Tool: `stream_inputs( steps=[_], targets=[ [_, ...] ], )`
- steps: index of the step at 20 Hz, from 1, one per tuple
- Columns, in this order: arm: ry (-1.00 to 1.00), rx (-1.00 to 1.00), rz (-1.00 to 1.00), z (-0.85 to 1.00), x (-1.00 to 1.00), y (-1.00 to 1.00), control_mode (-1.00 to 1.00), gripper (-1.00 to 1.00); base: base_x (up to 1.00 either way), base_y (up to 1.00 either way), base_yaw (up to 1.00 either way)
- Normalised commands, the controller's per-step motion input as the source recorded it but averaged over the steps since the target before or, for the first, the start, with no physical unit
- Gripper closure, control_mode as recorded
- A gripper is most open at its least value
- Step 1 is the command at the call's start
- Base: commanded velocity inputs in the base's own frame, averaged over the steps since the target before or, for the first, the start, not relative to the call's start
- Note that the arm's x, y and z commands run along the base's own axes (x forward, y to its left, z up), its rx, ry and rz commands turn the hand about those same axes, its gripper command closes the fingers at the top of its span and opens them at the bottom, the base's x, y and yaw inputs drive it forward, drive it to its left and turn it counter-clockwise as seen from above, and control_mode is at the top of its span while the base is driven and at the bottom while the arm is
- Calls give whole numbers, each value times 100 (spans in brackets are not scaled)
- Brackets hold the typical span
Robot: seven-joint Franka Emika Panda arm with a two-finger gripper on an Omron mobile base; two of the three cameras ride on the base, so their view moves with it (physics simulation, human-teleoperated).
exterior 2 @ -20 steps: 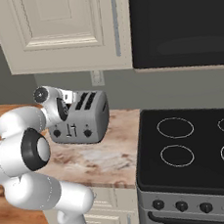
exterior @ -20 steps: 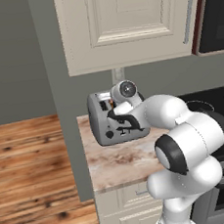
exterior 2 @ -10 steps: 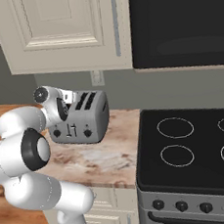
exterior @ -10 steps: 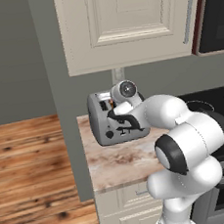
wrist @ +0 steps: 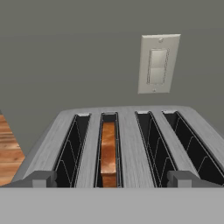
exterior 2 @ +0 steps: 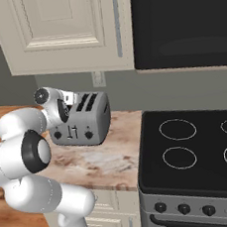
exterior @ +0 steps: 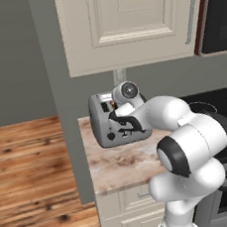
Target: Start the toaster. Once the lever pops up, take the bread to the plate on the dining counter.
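Now | marbled countertop (exterior: pixel 122 165) | grey wall (wrist: pixel 78 52) | wood floor (exterior: pixel 34 184)

Arm covers the right part of the toaster (exterior: pixel 106 123) front from the left base cam. Bread (wrist: pixel 108 153) sits deep in its slot ahead of the claw, only its top edge visible.

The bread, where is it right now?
In the hand view, the bread stands on edge inside the toaster, in the second slot from the left, below the wall switch. The other three slots look empty.
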Motion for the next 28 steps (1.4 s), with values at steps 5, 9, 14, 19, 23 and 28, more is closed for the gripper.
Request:
stream_inputs(
  steps=[5,9,14,19,23,28],
  targets=[
    [0,0,0,0,0,0,-100,-100,0,0,0],
    [0,0,0,0,0,0,-100,-100,0,0,0],
    [0,0,0,0,0,0,-100,-100,0,0,0],
    [0,0,0,0,0,0,-100,-100,0,0,0],
    [0,0,0,0,0,0,-100,-100,0,0,0],
    [0,0,0,0,0,0,-100,-100,0,0,0]
  ],
)
